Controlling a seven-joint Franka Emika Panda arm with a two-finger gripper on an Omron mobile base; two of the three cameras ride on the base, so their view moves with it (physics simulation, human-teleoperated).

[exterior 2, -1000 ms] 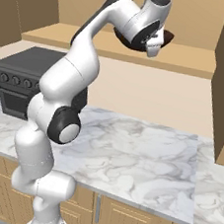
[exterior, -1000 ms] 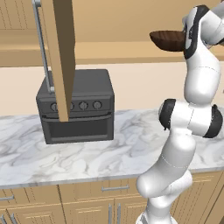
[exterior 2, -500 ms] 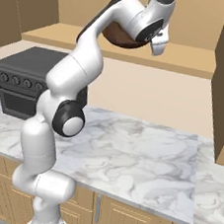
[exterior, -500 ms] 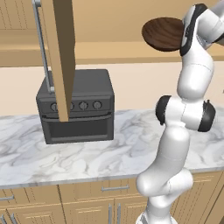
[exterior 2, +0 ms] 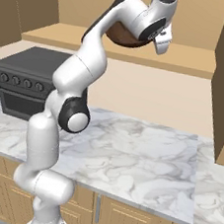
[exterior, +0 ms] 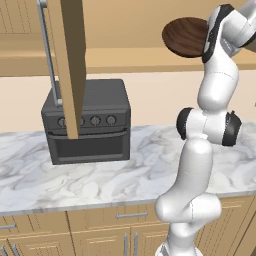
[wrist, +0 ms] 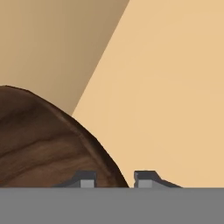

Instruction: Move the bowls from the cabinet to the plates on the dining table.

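Wooden bowl lifted at the cabinet, pinched by its rim

The gripper (wrist: 113,177) is narrowed onto the rim of the dark wooden bowl (exterior: 186,36), one fingertip (wrist: 86,178) inside the wall and one outside, so the bowl hangs tilted off to one side of the hand, above the cabinet shelf (exterior 2: 190,61). Carrying it out probably means clearing the open cabinet door (exterior: 70,60) and keeping the bowl's weight from twisting the pinch.

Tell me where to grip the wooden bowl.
Take the wooden bowl by its thin rim, one finger inside and one outside, coming from the room side. It is tilted, wide and shallow, too broad to span. The tool straddles that rim.
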